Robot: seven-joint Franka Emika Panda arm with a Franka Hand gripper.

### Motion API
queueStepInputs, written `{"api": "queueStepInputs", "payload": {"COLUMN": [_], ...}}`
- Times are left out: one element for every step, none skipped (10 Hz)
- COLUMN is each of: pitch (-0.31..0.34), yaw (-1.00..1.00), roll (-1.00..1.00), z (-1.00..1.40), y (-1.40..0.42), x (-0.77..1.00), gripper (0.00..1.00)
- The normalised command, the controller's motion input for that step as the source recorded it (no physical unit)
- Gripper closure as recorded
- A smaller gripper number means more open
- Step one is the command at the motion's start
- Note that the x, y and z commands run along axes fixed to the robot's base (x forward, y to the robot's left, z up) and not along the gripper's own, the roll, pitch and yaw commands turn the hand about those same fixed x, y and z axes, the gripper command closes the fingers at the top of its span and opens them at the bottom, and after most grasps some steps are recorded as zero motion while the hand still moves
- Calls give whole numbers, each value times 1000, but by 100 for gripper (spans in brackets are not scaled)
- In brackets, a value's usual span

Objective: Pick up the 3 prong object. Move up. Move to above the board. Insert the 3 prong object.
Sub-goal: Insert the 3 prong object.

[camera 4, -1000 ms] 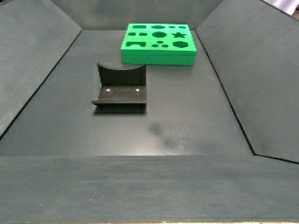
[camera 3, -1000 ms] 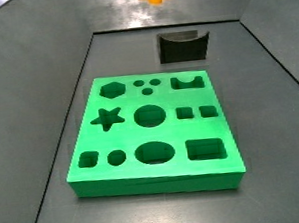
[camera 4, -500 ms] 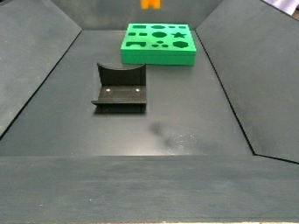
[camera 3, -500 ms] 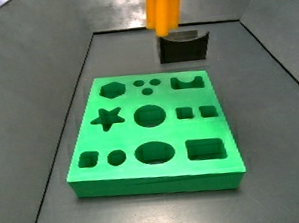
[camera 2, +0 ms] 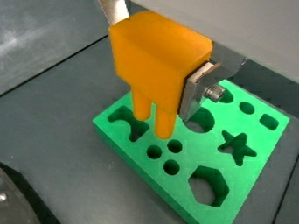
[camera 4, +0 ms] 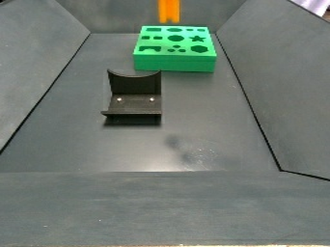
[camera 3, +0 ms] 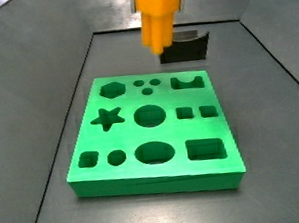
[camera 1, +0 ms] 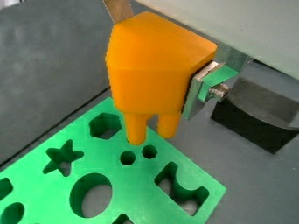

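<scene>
**Peg held above the board, insertion pending**

In both wrist views the gripper (camera 1: 158, 74) was clamped on the peg (camera 1: 152, 70), a silver finger (camera 1: 208, 83) pressed against its side. The prongs pointed down over the board (camera 1: 198, 206), near the three small dots (camera 1: 135, 156) but clear of them. The peg (camera 2: 158, 66) hung over the same corner of the board (camera 2: 128, 140), its prongs near the notched cut-out and the dots.

In a side view the peg (camera 3: 159, 17) floated above the far edge of the board (camera 3: 153, 178), with the fixture (camera 3: 186, 47) behind it. The fingers were partly in frame there.

In a side view from the opposite end, only the peg's lower part (camera 4: 169, 10) showed at the top edge, above the board (camera 4: 178, 60); the fixture (camera 4: 133, 96) stood well apart.

The move above the board looked nearly complete. Next would be lining the prongs over the three dots, then a straight descent.
</scene>
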Motion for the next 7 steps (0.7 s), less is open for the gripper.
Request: {"api": "queueStepInputs", "payload": {"pitch": [-141, -131, -146, -167, -160, -157, -144], "yaw": [214, 194, 151, 80, 31, 14, 9], "roll": [164, 160, 121, 110, 94, 89, 107], "z": [-420, -414, -394, -377, -360, -349, -346], "y": [0, 0, 0, -57, -77, -74, -43], "x": [-180, -143, -123, -100, -14, -9, 0], "gripper": [100, 100, 100, 100, 100, 100, 100]}}
